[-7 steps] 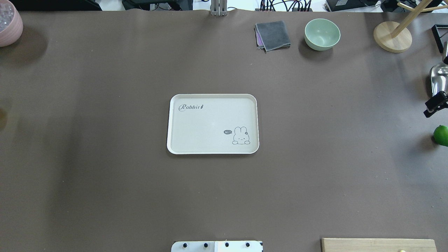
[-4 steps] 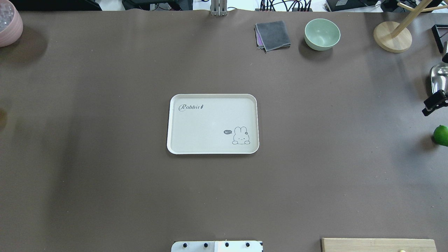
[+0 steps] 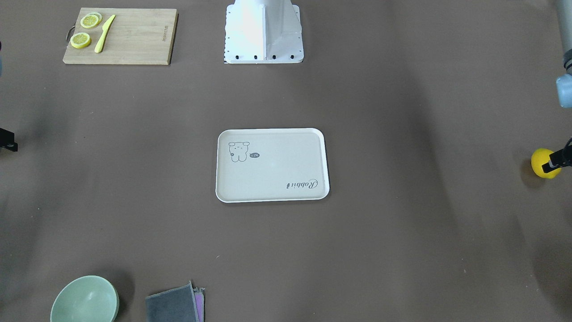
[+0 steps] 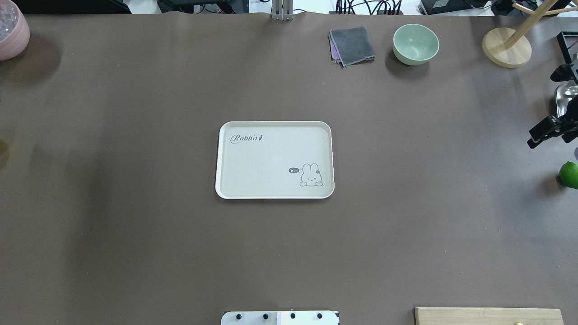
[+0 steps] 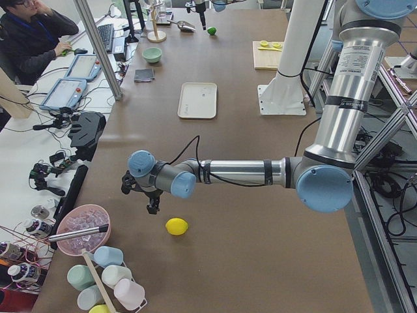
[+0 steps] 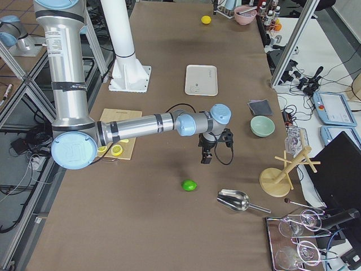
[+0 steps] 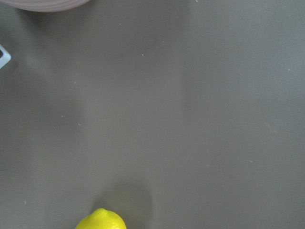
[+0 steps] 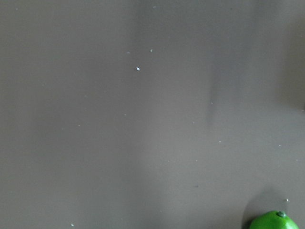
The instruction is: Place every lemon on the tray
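The flat cream rectangular tray [image 4: 271,158] with its raised rim and rabbit drawing lay in the middle of the brown table [image 4: 135,225], nothing on it and bare tabletop on all four sides. Both fruits lay well apart from it, at opposite ends of the table.

The bright yellow oval lemon [image 5: 176,226] sat near the robot's left end of the table, with open surface between it and the tray. The left gripper [image 5: 152,206] hung over the table just beside it and apart from it. Its wrist view caught only the lemon's top at the bottom edge. Its jaws stood wide open.

The glossy green lemon [image 6: 189,184] sat near the right end, cut by the overhead view's right edge. The right gripper [image 6: 205,158] hung close by on the tray side, clear of the fruit. Its jaws were wide open too. A shiny metal scoop [image 6: 234,199] lay near the green lemon, and a round-based wooden rack [image 4: 505,47] stood beyond it.

Counted: two lemons, one tray, one pale green bowl [image 4: 415,44], one folded grey cloth [image 4: 352,45] and one ribbed pink bowl [image 4: 11,29], all three along the far edge. One wooden cutting board [image 3: 120,36] lay beside the white base plate [image 3: 263,49], bearing one yellow knife [image 3: 104,33] and at least two lemon slices [image 3: 80,40].
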